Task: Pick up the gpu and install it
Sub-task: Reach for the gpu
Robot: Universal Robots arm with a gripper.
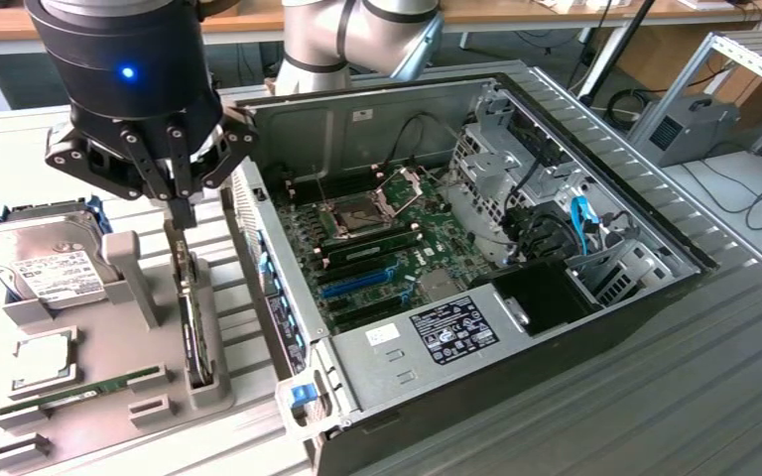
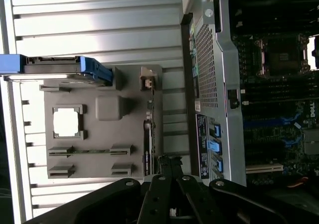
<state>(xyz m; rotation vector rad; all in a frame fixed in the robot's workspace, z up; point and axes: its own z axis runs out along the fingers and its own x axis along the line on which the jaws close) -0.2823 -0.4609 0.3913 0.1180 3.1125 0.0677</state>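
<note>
At the exterior view's nine o'clock, a hard drive sits in a blue carrier, with a processor and a memory stick below it toward seven o'clock. All three are bedded in a grey holder on the slatted bench. At the holder's three o'clock edge the gpu stands on its long edge in a narrow slot, not yet lifted. The gripper is directly over the card's twelve o'clock end, still some way above its top edge. It does not yet hold the card.

By the look of it, the pick-up is the step in hand and installation has not begun. Lifting the card would probably call for a firm hold on the thin edge and a pull straight up along the slot.

From three o'clock outward lies the open computer case, its motherboard bare and the blue expansion slots unoccupied. The exterior view shows the case interior, with its cables and drive cage. The wrist view looks down along the card's edge in line with the gripper, and also shows the case's perforated rear panel.
</note>
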